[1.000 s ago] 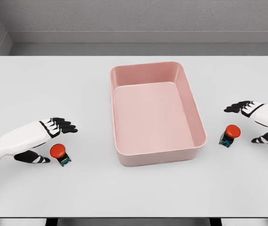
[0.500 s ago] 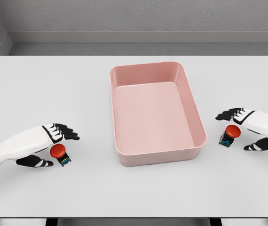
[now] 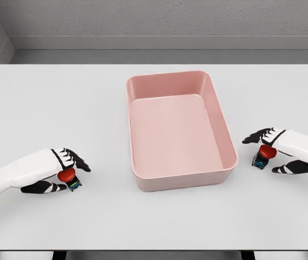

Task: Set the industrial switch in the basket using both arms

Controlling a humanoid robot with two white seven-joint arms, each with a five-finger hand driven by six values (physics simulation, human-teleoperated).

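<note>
Two industrial switches with red mushroom buttons on small dark bases stand on the white table. The left switch (image 3: 67,176) is half covered by my left hand (image 3: 71,176), whose fingers (image 3: 77,161) arch over the button while the thumb (image 3: 45,187) lies on the near side. The right switch (image 3: 265,153) stands just right of the basket, with my right hand (image 3: 261,156) around it: fingers (image 3: 256,136) behind it, thumb (image 3: 284,169) in front. Both hands look open, straddling the switches without a firm hold. The pink basket (image 3: 182,76) lies between them.
The rectangular basket has raised walls and holds nothing. The table (image 3: 51,97) stretches wide on both sides, with its front edge near the bottom of the view and a grey wall behind it.
Both hands have come down and inward over their switches: the left hand now covers part of the left button, and the right hand has slid left around the right switch. The switches stay put.
</note>
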